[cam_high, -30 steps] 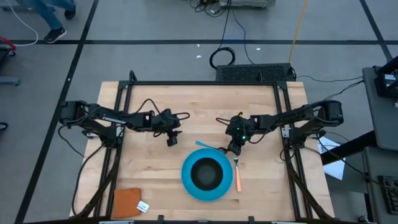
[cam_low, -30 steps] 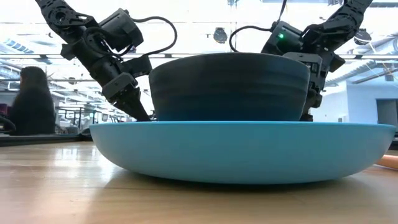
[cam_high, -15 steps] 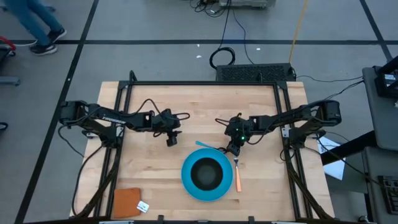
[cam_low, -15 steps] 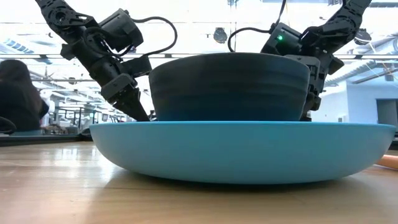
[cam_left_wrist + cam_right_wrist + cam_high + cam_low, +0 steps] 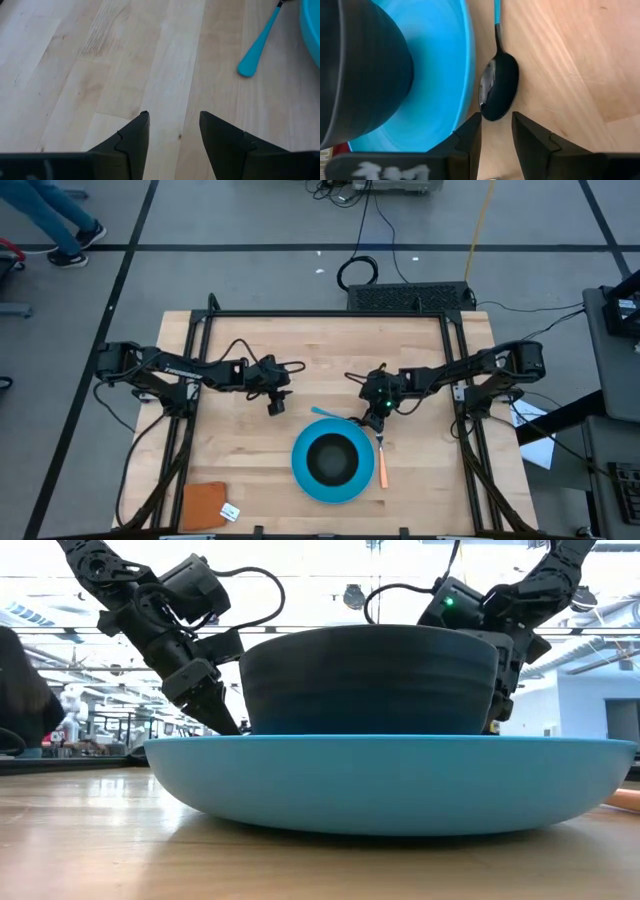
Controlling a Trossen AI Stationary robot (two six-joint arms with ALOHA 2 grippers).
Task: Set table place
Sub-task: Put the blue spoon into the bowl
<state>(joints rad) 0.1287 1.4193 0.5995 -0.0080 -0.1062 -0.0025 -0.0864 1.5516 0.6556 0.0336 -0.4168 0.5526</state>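
The blue plate [image 5: 328,467] lies on the table [image 5: 240,450] toward its near edge, a little right of the middle, with the black bowl [image 5: 331,459] sitting in it. The fork [image 5: 382,465] lies just beside the plate's right rim, orange handle toward the near edge. The spoon [image 5: 498,86] lies just off the plate's far rim, its dark bowl next to the rim and its teal handle [image 5: 257,46] reaching left. The right gripper [image 5: 494,131] hangs directly over the spoon's bowl, fingers slightly apart and holding nothing. The left gripper [image 5: 172,131] waits over bare wood left of the spoon, fingers spread and empty. A brown-orange square [image 5: 204,504] with a white tag [image 5: 231,512] lies at the near left corner.
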